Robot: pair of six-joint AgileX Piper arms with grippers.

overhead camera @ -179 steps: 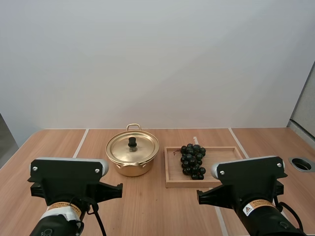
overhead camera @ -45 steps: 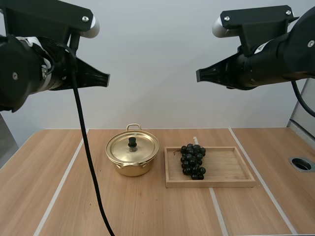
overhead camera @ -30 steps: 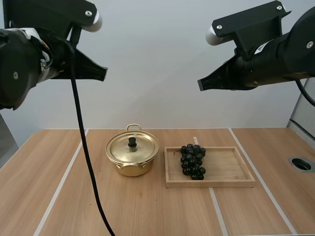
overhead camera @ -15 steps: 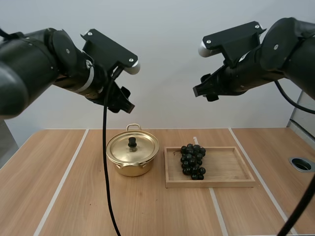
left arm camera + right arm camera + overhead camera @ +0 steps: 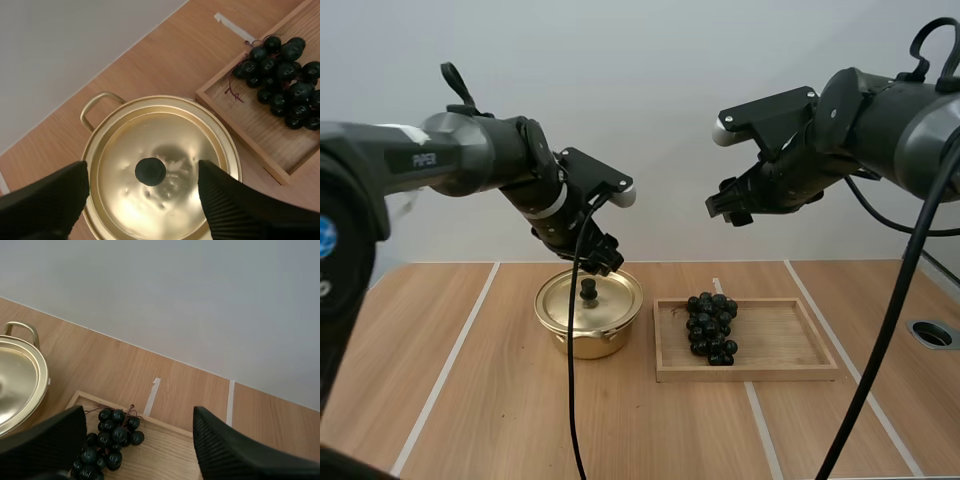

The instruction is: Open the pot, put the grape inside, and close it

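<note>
One pot [image 5: 582,345], one lid [image 5: 612,298], one bunch of grapes [image 5: 710,328], one wooden tray [image 5: 782,338].

place: robot lab | signs: PiPER-marked arm [image 5: 470,160], tape-lined table [image 5: 500,400], bare wall [image 5: 650,100]

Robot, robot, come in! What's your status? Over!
Left gripper open, poised over lid knob. Right gripper open, high above tray. Lid on pot, grapes in tray. Nothing in the way.

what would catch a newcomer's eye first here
The shiny gold pot, lid on, at the table's middle, with my open left gripper hovering over its black knob. Beside it, dark grapes lie in a wooden tray, my open right gripper high above them.
</note>
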